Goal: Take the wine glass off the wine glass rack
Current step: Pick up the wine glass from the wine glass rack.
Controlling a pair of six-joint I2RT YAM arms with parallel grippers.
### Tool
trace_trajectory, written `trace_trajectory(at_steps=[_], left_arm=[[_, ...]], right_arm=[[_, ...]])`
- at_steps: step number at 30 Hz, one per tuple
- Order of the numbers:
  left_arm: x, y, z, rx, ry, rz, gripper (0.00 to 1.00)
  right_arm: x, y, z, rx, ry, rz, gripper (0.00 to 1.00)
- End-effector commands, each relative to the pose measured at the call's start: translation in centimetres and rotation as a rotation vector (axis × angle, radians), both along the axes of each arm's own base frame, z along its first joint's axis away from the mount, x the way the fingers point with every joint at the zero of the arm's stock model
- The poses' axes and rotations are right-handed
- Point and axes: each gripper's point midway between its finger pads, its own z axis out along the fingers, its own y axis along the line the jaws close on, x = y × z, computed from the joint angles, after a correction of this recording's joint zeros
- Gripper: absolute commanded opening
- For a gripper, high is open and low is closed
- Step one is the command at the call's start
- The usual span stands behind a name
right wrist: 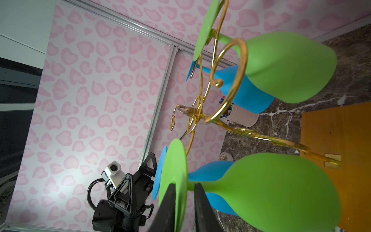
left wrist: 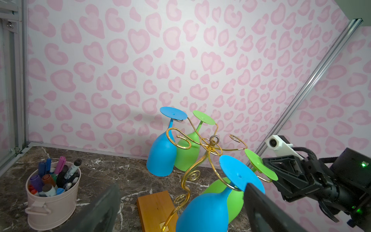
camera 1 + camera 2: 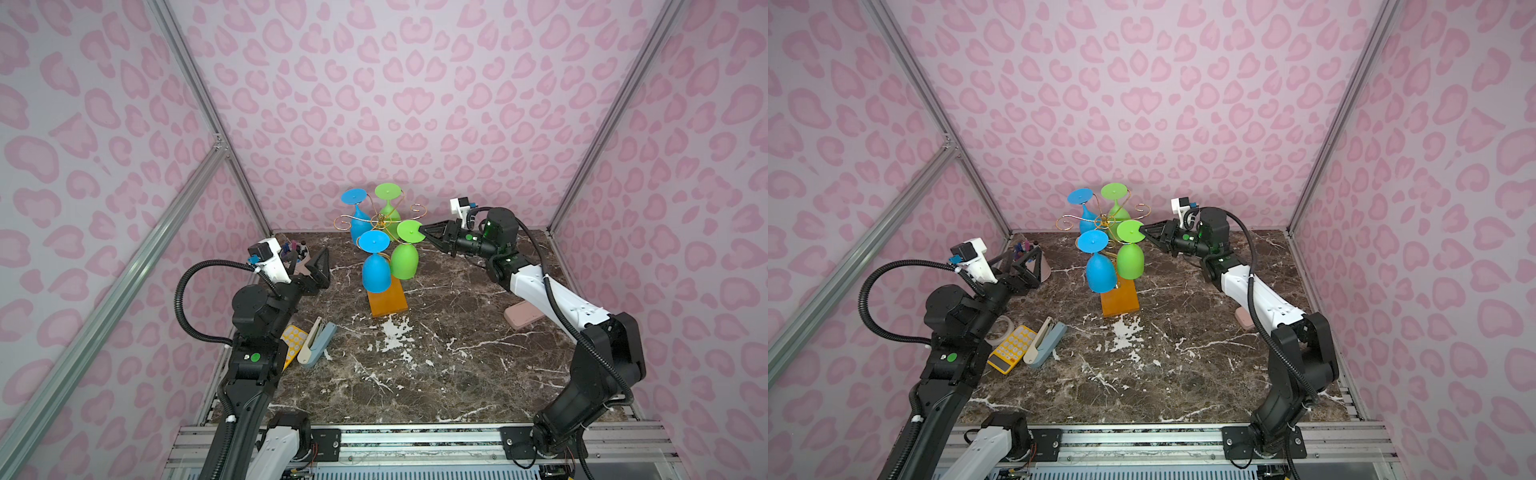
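Gold wire forms the wine glass rack [image 3: 386,302], which stands on an orange wooden base at the far centre of the dark marble surface [image 3: 436,357]. Four glasses hang upside down from its curled arms, two blue and two green. The green wine glass [image 3: 404,261] hangs on the near right arm. The right gripper [image 3: 420,230] reaches in from the right, its jaws either side of that glass's flat foot; whether they pinch it cannot be told. The left gripper [image 3: 1018,262] hangs well left of the rack, jaws spread wide and holding nothing, near a bucket of markers [image 2: 53,202].
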Motion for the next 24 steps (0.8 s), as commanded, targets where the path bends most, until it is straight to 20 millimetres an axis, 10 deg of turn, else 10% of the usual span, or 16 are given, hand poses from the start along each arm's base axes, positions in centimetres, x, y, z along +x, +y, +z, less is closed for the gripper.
trace_trajectory(at_steps=[1,24], left_arm=[[0.5,-0.05,0.29,-0.04,0.018,-0.011,0.97],[1.31,-0.04,0.14,-0.067,0.044,-0.024,0.97]], right_arm=[[-0.38,0.15,-0.21,-0.016,-0.006,0.017,0.18],[-0.83,0.31,-0.45,-0.027,0.031,0.035,0.0]])
